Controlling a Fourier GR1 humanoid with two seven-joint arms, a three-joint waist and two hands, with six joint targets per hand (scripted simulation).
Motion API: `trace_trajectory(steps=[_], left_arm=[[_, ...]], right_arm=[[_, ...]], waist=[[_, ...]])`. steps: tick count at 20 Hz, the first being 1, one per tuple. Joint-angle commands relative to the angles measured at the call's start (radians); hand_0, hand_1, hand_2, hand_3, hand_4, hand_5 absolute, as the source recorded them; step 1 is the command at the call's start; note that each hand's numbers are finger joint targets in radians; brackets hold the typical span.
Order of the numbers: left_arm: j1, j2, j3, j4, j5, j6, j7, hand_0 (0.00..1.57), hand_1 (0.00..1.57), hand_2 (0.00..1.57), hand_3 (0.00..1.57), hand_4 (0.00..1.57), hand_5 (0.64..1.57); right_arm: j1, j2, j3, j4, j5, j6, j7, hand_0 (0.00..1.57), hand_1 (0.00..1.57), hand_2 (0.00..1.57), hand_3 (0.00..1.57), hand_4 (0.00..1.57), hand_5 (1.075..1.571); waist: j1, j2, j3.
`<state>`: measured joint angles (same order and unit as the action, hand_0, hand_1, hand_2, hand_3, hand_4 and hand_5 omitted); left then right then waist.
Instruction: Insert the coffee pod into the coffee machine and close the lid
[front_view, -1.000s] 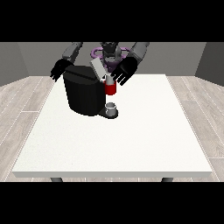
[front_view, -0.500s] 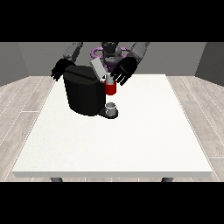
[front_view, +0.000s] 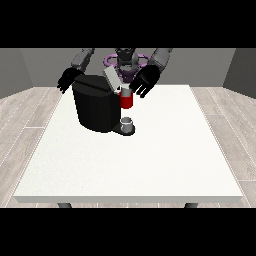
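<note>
A black coffee machine (front_view: 95, 107) stands on the white table (front_view: 150, 160) at the back left, with a red front part (front_view: 126, 101) and a grey lid (front_view: 112, 78) tilted up and open. A small grey cup (front_view: 127, 123) sits on its base. The hand at the view's right (front_view: 145, 81) hovers just right of the lid, above the red part, fingers spread and pointing down. The hand at the view's left (front_view: 68, 79) hangs behind the machine's left top corner, fingers relaxed. I cannot make out a coffee pod on its own.
The robot's torso (front_view: 125, 62) is behind the table's far edge. Grey walls and a wooden floor (front_view: 25, 110) surround the table. The table's front and right stretch out white towards the camera.
The hand at the view's right has shifted slightly, staying beside the raised lid. The machine, the lid and the other hand look unchanged.
</note>
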<state>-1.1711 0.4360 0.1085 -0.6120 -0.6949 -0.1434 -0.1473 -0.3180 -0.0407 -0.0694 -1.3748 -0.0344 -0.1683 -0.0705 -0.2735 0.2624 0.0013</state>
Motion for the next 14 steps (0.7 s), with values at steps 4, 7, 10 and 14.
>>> trace_trajectory(steps=[4,7,10,14], left_arm=[[0.011,0.052,-0.047,0.010,-0.054,-0.036,-0.077,0.00,0.00,0.00,0.00,0.00,1.571],[-0.017,0.025,-0.049,0.015,-0.056,-0.072,-0.017,0.00,0.00,0.00,0.00,0.00,1.571],[-0.028,0.040,-0.048,-0.002,-0.057,-0.105,-0.018,0.00,0.00,0.00,0.00,0.00,1.571],[0.035,-0.016,-0.062,-0.019,-0.076,-0.031,-0.027,0.00,0.00,0.00,0.00,0.00,1.571]], right_arm=[[-0.061,-0.052,-0.044,-0.013,-0.034,0.026,0.038,0.00,0.00,0.00,0.00,0.37,1.571],[-0.034,-0.019,-0.001,0.004,0.003,0.003,0.029,0.00,0.00,0.00,0.00,0.35,1.571],[0.007,-0.009,-0.011,0.055,0.001,0.006,-0.035,0.00,0.00,0.00,0.00,0.39,1.571],[0.004,-0.005,-0.025,0.052,-0.010,-0.002,-0.050,0.00,0.00,0.00,0.00,0.42,1.571]], waist=[[-0.006,0.049,-0.0011],[-0.007,0.007,-0.0010],[0.019,-0.009,-0.0007],[0.038,-0.030,-0.0009]])
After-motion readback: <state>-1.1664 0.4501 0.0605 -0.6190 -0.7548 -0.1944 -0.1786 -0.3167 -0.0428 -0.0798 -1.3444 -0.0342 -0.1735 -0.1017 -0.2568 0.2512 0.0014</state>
